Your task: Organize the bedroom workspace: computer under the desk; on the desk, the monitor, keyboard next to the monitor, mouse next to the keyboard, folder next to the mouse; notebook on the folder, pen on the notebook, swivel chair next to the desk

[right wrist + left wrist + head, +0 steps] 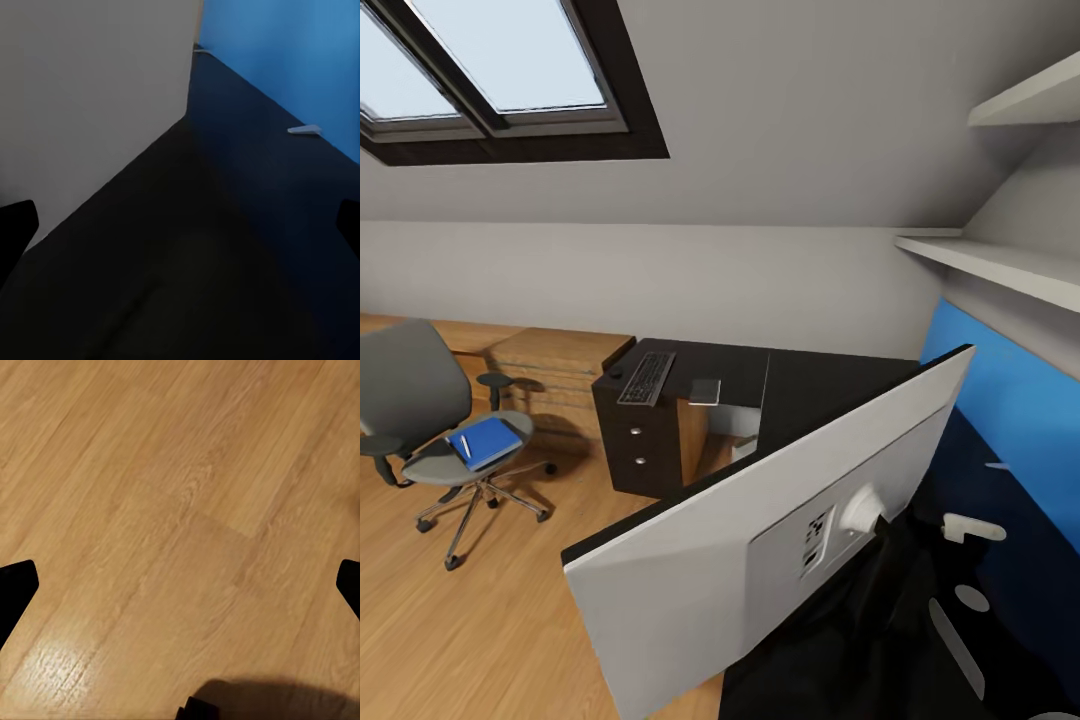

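The monitor (760, 560) fills the near foreground with its grey-white back toward me, standing on the glossy black desk (810, 385). At the desk's far end lies the keyboard (647, 378), with a small dark mouse-like shape (617, 372) to its left. The grey swivel chair (410, 390) stands on the floor at left, apart from the desk. The blue folder (488, 441) lies on its seat with the light pen (465, 447) on top. My left gripper (180, 585) is open above bare wood floor. My right gripper (180, 225) is open over the desk top (225, 247), beside the monitor's back (90, 90).
A light wooden drawer unit (560, 365) stands between chair and desk. Dark drawers (635, 440) sit under the desk's far end. A blue wall panel (1010, 400) and white shelves (1000, 265) run along the right. A skylight (490, 70) is overhead.
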`<state>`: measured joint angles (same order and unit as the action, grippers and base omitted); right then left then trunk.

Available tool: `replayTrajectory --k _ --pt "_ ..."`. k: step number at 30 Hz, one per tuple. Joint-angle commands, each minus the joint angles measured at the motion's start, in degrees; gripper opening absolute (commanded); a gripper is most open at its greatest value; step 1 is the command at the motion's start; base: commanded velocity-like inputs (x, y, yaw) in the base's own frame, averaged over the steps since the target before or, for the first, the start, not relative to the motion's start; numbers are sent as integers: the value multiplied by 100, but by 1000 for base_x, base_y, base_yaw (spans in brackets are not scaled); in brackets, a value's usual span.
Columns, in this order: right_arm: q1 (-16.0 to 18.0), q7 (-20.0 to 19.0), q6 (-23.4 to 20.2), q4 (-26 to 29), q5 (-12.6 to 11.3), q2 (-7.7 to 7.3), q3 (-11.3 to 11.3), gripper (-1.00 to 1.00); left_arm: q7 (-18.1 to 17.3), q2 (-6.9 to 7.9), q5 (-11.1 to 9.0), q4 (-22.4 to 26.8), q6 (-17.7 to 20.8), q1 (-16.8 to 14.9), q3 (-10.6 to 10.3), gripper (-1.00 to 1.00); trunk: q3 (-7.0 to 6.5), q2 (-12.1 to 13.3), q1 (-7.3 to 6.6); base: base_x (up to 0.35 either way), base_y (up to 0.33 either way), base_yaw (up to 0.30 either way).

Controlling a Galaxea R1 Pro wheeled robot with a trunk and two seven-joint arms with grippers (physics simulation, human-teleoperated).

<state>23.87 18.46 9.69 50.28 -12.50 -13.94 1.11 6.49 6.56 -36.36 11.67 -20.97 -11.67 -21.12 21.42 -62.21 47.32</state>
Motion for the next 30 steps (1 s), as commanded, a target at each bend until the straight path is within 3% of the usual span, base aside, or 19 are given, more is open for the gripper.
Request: replayTrajectory --k 1,10,30 --pt "4 8 36 -1 -59 -3 12 100 45 3 -12 4 -12 -2 -49 100 6 -4 0 0 0 0" --pt "4 8 51 -9 -59 -3 17 100 45 3 -12 -3 -12 -2 -50 100 6 -4 0 -62 0 0" --pt "4 9 51 -21 -59 -3 13 100 45 3 -12 -3 -4 -2 -58 100 6 -4 0 -328 0 0"
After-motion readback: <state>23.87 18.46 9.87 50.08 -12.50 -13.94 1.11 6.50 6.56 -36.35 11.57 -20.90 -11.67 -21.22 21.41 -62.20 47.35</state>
